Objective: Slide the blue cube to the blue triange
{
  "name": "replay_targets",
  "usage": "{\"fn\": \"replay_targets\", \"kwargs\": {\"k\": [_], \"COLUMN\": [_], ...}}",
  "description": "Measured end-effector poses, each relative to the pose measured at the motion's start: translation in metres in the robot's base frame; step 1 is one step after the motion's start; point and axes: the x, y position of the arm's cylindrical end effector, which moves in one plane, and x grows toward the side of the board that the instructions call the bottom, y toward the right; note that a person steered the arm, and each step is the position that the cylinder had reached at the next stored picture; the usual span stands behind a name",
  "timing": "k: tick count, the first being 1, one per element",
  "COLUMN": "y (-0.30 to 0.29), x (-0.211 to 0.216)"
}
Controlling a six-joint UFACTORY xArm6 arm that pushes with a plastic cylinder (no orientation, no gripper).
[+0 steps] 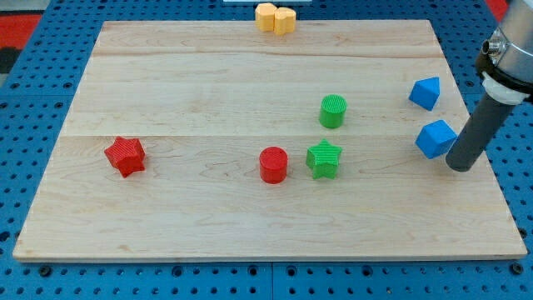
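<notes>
The blue cube [435,138] sits near the board's right edge. The blue triangle [425,92] lies a short way above it, toward the view's top, with a small gap between them. My tip [459,166] is at the lower right of the blue cube, touching or almost touching its right side. The dark rod rises from the tip toward the view's upper right.
A green cylinder [333,111] and a green star [324,159] stand mid-board, left of the blue blocks. A red cylinder [273,165] is next to the star. A red star [126,156] is at the left. Two yellow-orange blocks sit at the top edge of the wooden board [208,83].
</notes>
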Motion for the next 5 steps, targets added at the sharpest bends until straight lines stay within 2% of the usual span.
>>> {"fn": "replay_targets", "kwargs": {"k": [2, 4, 5], "y": [-0.004, -0.012, -0.012], "x": [0.008, -0.03, -0.035]}}
